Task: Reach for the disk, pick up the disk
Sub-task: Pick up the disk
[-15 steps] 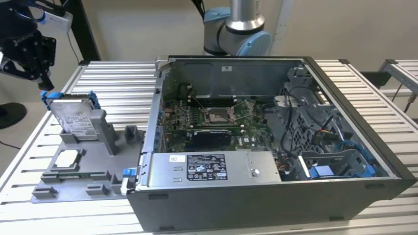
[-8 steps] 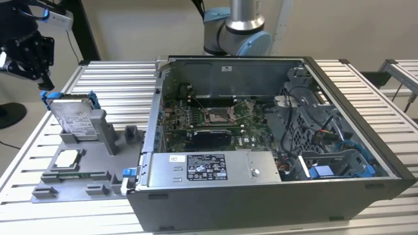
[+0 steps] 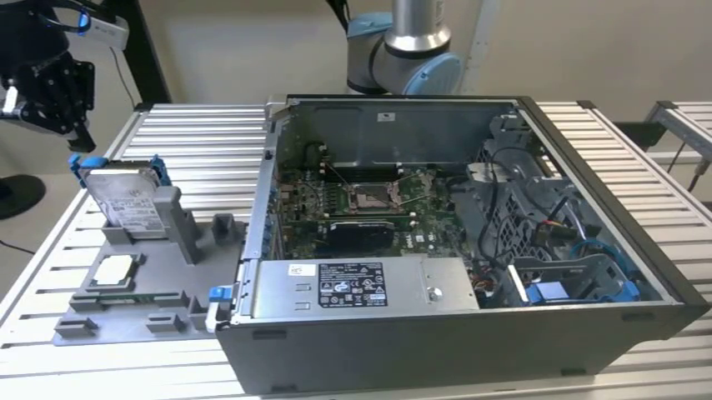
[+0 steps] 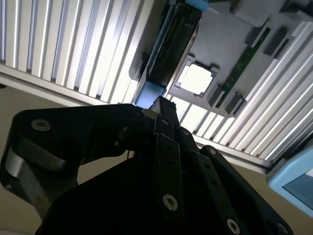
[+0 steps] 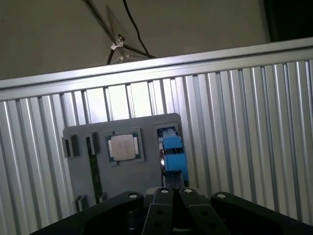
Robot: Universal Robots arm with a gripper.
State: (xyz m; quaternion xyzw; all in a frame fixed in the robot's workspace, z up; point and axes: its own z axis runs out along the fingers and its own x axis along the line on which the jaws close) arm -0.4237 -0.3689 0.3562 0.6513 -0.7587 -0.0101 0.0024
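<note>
Exterior view: your gripper (image 3: pixel 50 93) is hovering above the disk (image 3: pixel 120 196), well apart. The disk is standing upright in the grey fixture (image 3: pixel 167 279).
First wrist view: the jaws are sitting closed and empty.
Second wrist view: nothing is being gripped; reach unfinished, pickup outstanding.

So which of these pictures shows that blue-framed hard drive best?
The exterior view: the disk stands on edge in a grey holder, its labelled face and blue frame plain. The first wrist view shows the disk edge-on, mostly the blue frame. The second wrist view shows its dark edge with some blue.
</note>
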